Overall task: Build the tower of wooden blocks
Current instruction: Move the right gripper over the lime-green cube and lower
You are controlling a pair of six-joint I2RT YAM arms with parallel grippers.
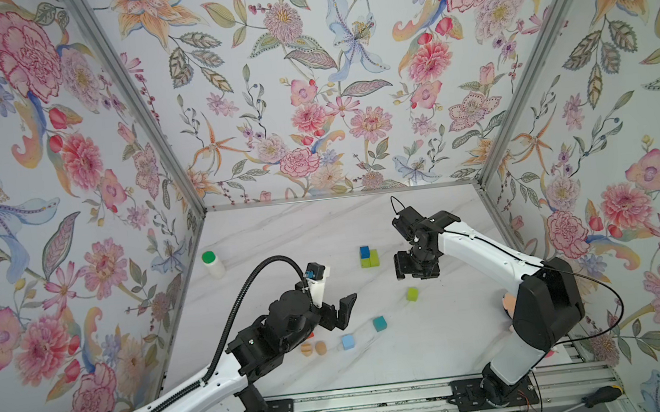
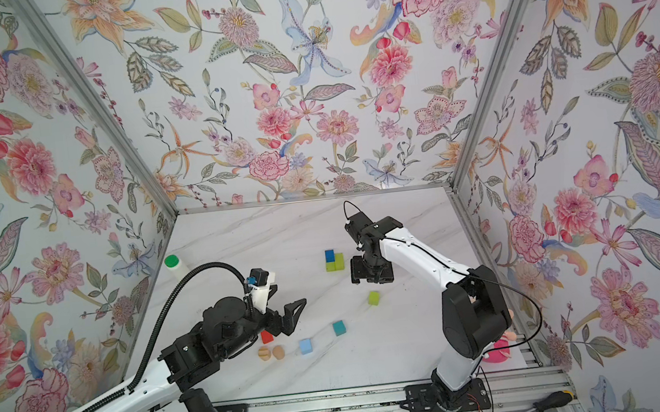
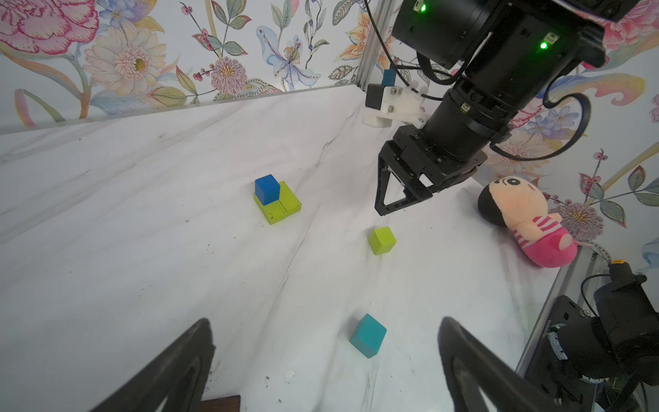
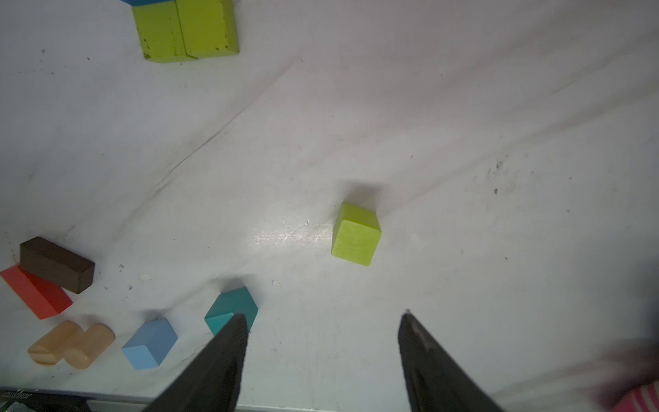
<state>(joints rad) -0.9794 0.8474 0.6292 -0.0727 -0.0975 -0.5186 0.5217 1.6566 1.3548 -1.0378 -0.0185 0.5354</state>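
The white marble table (image 1: 280, 229) fills the lower middle of both top views. Over its lower left the left gripper (image 3: 325, 323) hangs with its claw spread wide and empty. The right gripper (image 4: 323, 315) sits near the centre of the frame, just right of the tower, its claw parted with nothing between the fingers.

The wood block tower (image 1: 369, 258) stands at the centre of the table and is two layers so far. Its base (image 3: 281, 210) appears to be two lime-green pieces touching side by side, with a blue cube (image 3: 266, 189) resting on one end.

The other blocks lie apart from it, lower in the frame:
- a loose lime-green cube (image 1: 412, 294), below the right gripper
- a teal cube (image 1: 379, 324)
- a light-blue cube (image 1: 348, 341)
- a red oblong (image 4: 35, 292) touching a dark-brown oblong (image 4: 57, 264), at the left edge of the right wrist view
- two tan rounded pieces (image 1: 313, 348), touching each other, left of the light-blue cube
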